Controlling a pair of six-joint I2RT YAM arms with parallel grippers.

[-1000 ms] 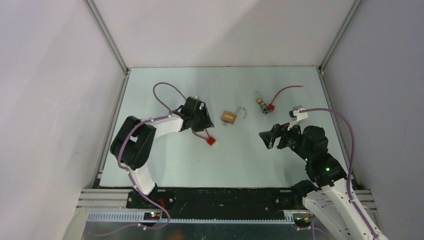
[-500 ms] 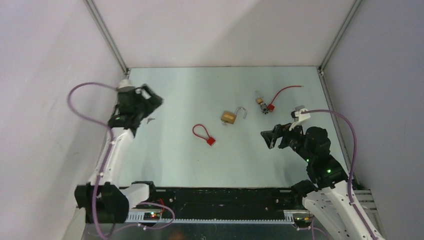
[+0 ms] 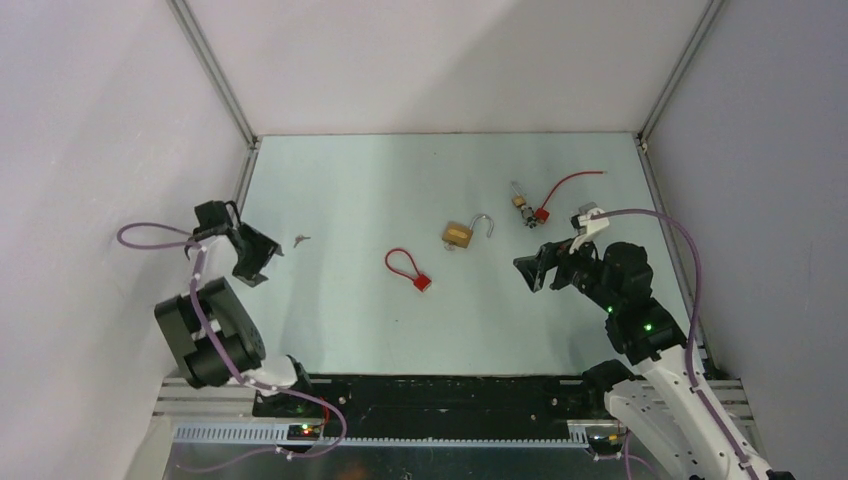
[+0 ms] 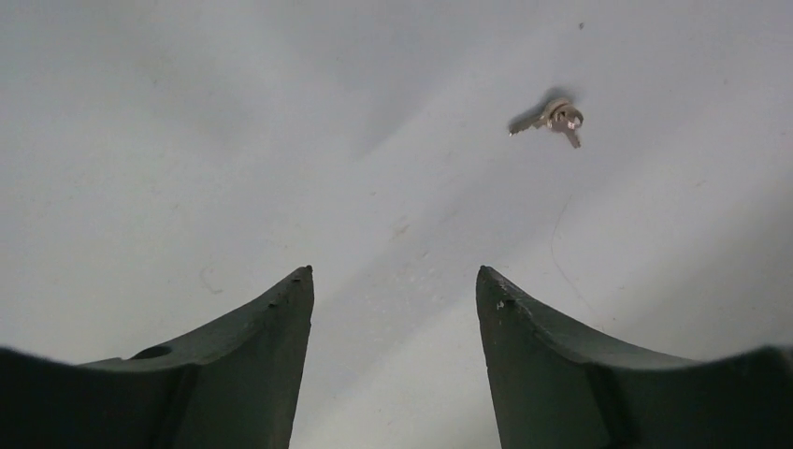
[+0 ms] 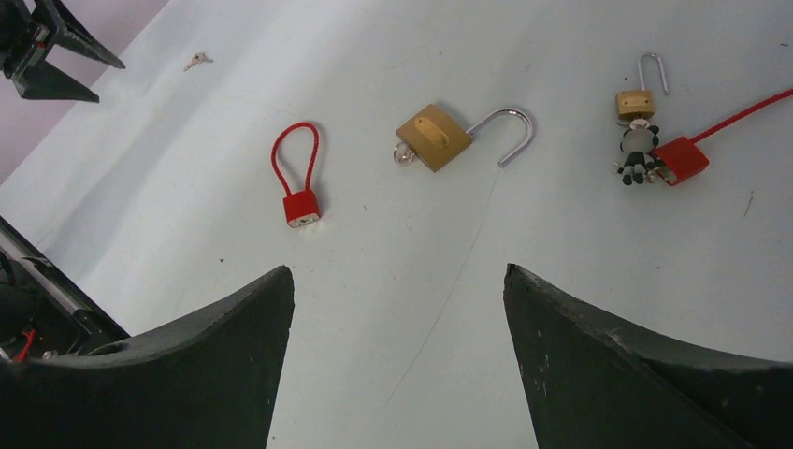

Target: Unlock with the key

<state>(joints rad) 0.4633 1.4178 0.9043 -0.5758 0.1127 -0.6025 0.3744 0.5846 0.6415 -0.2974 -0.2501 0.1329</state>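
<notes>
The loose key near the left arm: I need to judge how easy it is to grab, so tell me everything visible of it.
The key is tiny, thin and silvery-grey, metal by its shine. It has a rounded head and a narrow blade; a short stub beside the head is too small to identify. It lies flat on the pale table, toward its left side, well left of the brass padlock. Nothing touches it: the left gripper hangs open just short of it, empty.

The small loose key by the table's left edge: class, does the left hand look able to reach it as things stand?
Probably yes. The key lies alone on bare table just ahead of the open left hand, with nothing between them.
</notes>
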